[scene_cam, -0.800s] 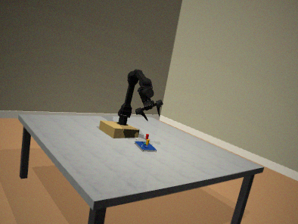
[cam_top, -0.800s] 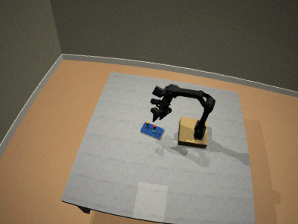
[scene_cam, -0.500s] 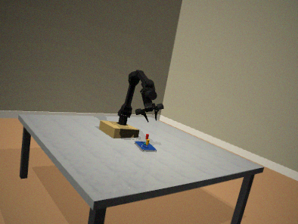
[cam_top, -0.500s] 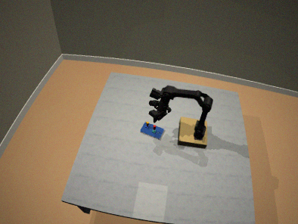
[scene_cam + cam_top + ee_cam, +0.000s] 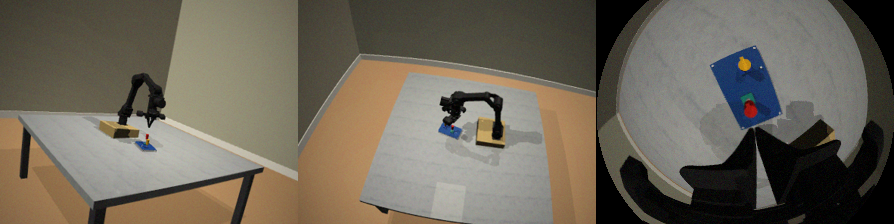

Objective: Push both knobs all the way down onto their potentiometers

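The blue circuit board (image 5: 442, 130) (image 5: 152, 149) (image 5: 728, 80) stands on the table. A red knob (image 5: 452, 126) (image 5: 147, 136) (image 5: 750, 110) stands up at one end, above a green potentiometer (image 5: 451, 131) (image 5: 747, 97). A yellow knob (image 5: 147, 142) (image 5: 744, 65) stands near the other end; its potentiometer is hard to make out. My gripper (image 5: 149, 126) (image 5: 754, 131) is shut and empty, with its fingertips together. It hangs above the board, clear of both knobs; in the wrist view the tips appear just below the board's red-knob end. The gaps under the knobs are too small to judge.
The arm's tan base block (image 5: 485, 132) (image 5: 109, 129) stands on the table (image 5: 411, 163) (image 5: 87, 163) beside the board, on the side nearer the red knob. A pale rectangle (image 5: 448, 200) shows on the table in the top view. Arm shadows fall around the board.
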{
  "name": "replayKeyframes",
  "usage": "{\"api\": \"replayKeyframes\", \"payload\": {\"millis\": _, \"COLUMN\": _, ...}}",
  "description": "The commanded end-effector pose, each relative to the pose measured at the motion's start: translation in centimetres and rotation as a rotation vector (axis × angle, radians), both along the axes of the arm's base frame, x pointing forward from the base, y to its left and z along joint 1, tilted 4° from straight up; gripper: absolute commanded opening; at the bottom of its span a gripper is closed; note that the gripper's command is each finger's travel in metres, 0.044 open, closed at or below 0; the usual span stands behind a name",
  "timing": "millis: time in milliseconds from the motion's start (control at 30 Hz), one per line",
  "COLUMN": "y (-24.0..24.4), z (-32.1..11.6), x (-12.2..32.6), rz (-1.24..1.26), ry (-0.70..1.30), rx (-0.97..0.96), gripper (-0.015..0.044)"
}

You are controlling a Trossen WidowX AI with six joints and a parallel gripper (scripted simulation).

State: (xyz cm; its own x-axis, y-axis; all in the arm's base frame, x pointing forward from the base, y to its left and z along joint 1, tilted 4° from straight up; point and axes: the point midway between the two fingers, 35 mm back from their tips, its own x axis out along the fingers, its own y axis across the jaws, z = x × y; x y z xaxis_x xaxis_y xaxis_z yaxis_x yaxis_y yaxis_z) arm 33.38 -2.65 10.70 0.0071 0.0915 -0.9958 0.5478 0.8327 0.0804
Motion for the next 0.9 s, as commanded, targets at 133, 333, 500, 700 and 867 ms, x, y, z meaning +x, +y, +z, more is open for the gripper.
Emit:
{"api": "replayKeyframes", "payload": {"millis": 133, "y": 0.0, "z": -2.0, "x": 0.3, "rz": -0.001, "ry": 0.005, "rx": -0.022, "gripper": 0.0}}
{"api": "replayKeyframes", "payload": {"millis": 333, "y": 0.0, "z": -2.0, "x": 0.3, "rz": -0.001, "ry": 0.005, "rx": -0.022, "gripper": 0.0}}
{"api": "replayKeyframes", "payload": {"millis": 500, "y": 0.0, "z": -2.2, "x": 0.3, "rz": -0.001, "ry": 0.005, "rx": -0.022, "gripper": 0.0}}
{"api": "replayKeyframes", "payload": {"millis": 700, "y": 0.1, "z": -3.0, "x": 0.3, "rz": -0.001, "ry": 0.005, "rx": -0.022, "gripper": 0.0}}
{"api": "replayKeyframes", "payload": {"millis": 867, "y": 0.1, "z": -3.9, "x": 0.3, "rz": -0.001, "ry": 0.005, "rx": -0.022, "gripper": 0.0}}
